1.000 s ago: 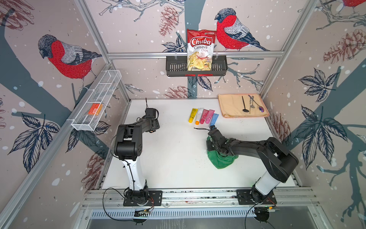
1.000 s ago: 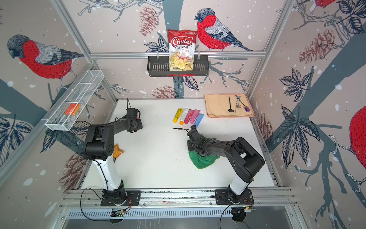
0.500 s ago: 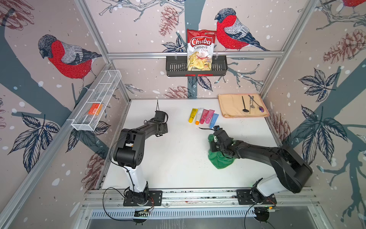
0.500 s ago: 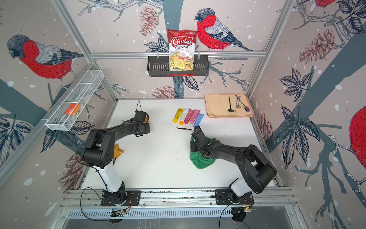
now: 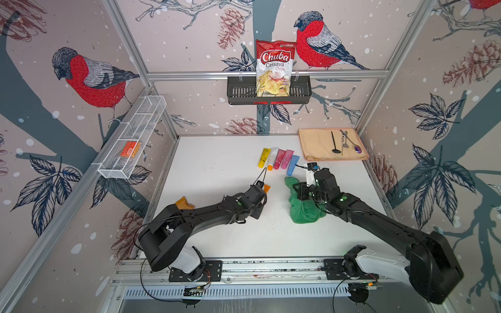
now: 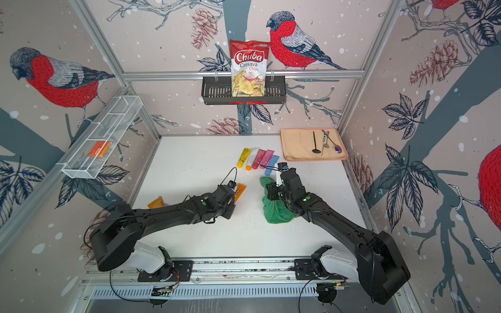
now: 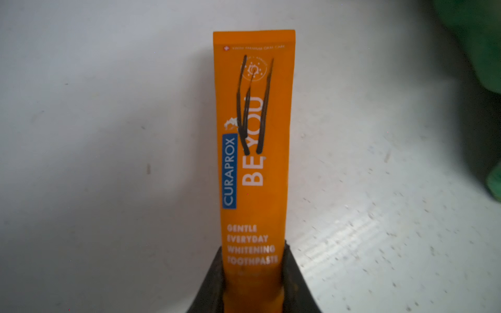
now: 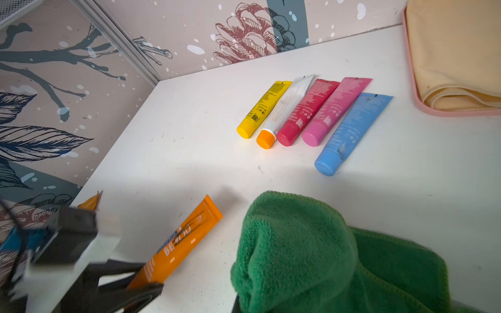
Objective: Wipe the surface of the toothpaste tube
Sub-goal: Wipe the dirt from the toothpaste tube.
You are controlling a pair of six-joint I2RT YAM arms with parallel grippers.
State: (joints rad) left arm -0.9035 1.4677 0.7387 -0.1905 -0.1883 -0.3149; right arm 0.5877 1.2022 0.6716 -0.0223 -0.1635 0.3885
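An orange toothpaste tube (image 7: 254, 162) with black marker streaks on its front lies low over the white table near the middle. My left gripper (image 7: 253, 260) is shut on its cap end. The tube's flat end shows past the left wrist in both top views (image 5: 267, 188) (image 6: 240, 191). The right wrist view also has the tube (image 8: 184, 241) in it. A bunched green cloth (image 5: 303, 208) (image 8: 298, 257) sits just right of the tube, a short gap apart. My right gripper (image 5: 299, 191) is shut on the cloth, whose folds hide its fingers.
Several coloured tubes (image 5: 279, 160) lie in a row behind the grippers. A beige mat (image 5: 314, 146) with utensils is at the back right. An orange scrap (image 5: 183, 203) lies at the table's left edge. A wire basket (image 5: 130, 141) and a black chip basket (image 5: 238, 92) hang on the walls.
My left arm has swung from the back left toward the table's middle, and the orange tube now shows in its jaws. The right gripper with the cloth shifted slightly right.
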